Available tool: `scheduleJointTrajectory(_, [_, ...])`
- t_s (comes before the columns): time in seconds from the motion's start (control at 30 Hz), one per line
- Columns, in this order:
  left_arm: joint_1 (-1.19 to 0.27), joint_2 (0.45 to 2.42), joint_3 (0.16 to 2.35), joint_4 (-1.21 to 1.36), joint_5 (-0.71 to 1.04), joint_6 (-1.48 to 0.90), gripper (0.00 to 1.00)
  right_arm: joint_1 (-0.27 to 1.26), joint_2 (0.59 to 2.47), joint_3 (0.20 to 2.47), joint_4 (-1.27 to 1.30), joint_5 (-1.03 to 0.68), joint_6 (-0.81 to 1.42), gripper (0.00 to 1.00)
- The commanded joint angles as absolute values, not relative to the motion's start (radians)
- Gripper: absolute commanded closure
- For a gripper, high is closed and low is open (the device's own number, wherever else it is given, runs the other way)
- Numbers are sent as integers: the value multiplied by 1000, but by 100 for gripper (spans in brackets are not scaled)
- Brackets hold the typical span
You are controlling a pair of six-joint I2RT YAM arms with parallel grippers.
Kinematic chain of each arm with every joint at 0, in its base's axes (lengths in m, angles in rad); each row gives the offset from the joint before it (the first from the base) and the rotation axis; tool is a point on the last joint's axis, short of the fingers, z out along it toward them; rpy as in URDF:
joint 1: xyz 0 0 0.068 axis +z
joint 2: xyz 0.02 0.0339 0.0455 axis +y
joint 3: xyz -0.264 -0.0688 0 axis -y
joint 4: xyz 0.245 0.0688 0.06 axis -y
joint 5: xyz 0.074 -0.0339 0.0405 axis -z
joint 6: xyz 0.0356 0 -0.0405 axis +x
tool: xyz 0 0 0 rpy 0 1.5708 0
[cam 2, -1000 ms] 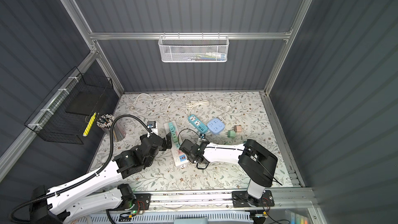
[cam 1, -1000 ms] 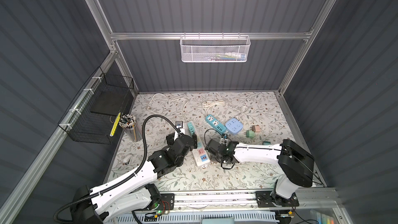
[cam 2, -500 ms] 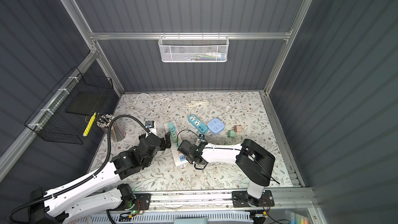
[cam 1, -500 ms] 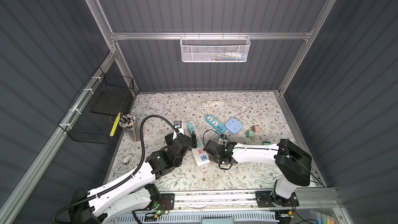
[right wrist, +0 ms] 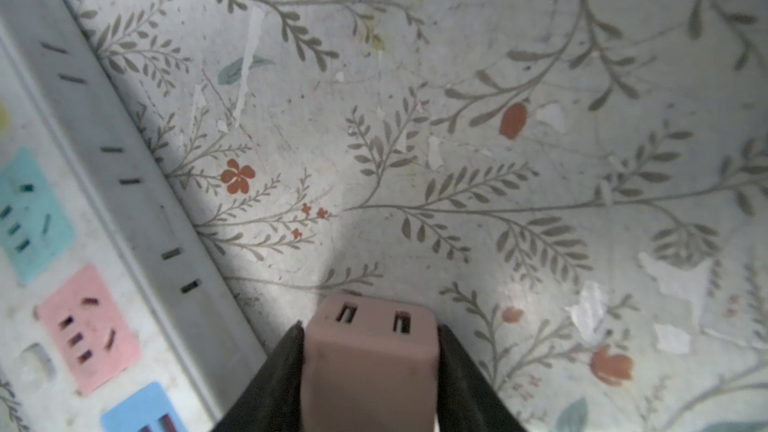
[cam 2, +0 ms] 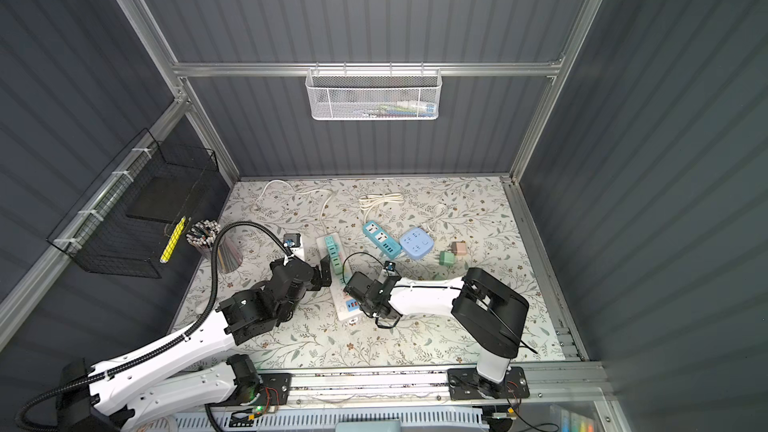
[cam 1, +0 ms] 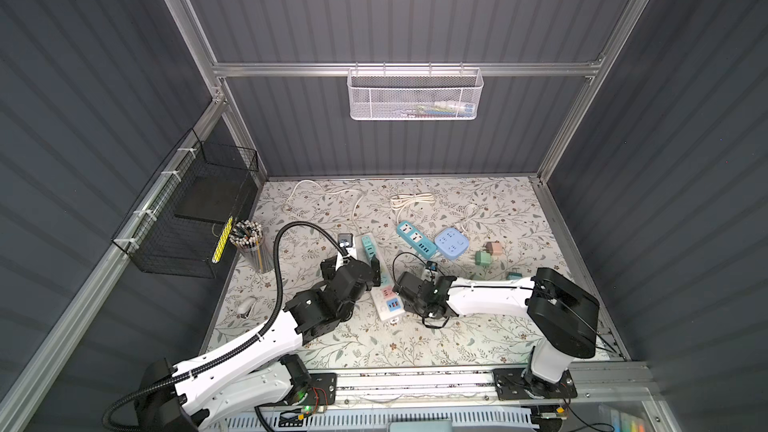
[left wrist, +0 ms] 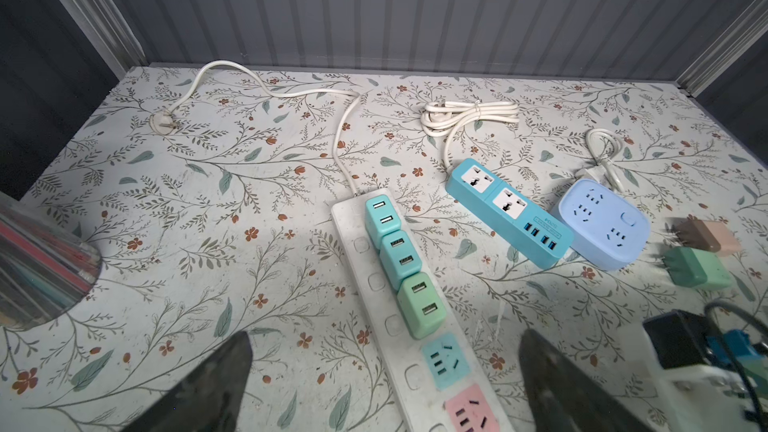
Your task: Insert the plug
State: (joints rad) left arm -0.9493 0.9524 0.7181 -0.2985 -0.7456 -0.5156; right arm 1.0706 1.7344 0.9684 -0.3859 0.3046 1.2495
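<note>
While the right gripper (right wrist: 370, 328) has its fingers (right wrist: 278, 380) pressed against both flanks of the dusty-pink plug (right wrist: 370, 359), narrowed to the plug's width and gripping it, the coming move turns on what lies just beside it: the white power strip (right wrist: 124, 184). Whether the plug rests on the floral mat (right wrist: 457, 160) or hangs just above it I cannot tell. In a top view the strip's long axis runs from about 11 o'clock to 5 o'clock, and its free pink socket (cam 1: 385, 292) sits at about 9 o'clock from the right gripper, near but apart. The plug's USB face points away from the wrist and its prongs are hidden, so I judge they must be brought down toward the socket before a short sideways shift. The left gripper (left wrist: 386, 388) stands wide open with nothing in it, its fingers high above the table, not yet in place to steady the strip with the three chargers (left wrist: 399, 259) seated there. The right arm is the nearer one for the insertion.
</note>
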Motion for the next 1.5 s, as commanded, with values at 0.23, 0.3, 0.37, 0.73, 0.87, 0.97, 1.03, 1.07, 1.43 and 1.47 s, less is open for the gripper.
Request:
scheduleJointTrajectory(0.23, [-946,985,764,-294,-726,-496,0,977,1721,961,-410,398,1160,60])
scheduleJointTrajectory(0.3, [-946,1001,775,-294,-721,-491,0,947,1724,961,-402,397,1136,59])
scheduleJointTrajectory(0.37, [-945,1017,785,-294,-715,-492,0,927,1733,963,-394,384,1118,58])
scheduleJointTrajectory(0.73, [-946,1046,799,-287,-695,-488,0,925,1641,855,-260,246,1143,33])
scheduleJointTrajectory(0.87, [-945,1059,805,-274,-683,-485,0,924,1608,815,-132,181,1119,33])
scheduleJointTrajectory(0.97, [-945,1077,821,-273,-675,-481,0,912,1608,830,-101,144,1089,33])
scheduleJointTrajectory(1.03, [-946,1085,835,-282,-669,-475,0,899,1601,826,-87,116,1079,33])
scheduleJointTrajectory(1.07, [-946,1089,842,-287,-666,-473,0,892,1593,823,-88,107,1078,33])
scheduleJointTrajectory(1.43, [-946,1109,849,-238,-710,-446,0,836,1300,716,-258,336,861,24])
scheduleJointTrajectory(1.47, [-945,1095,838,-204,-708,-431,0,826,1276,708,-278,370,844,19])
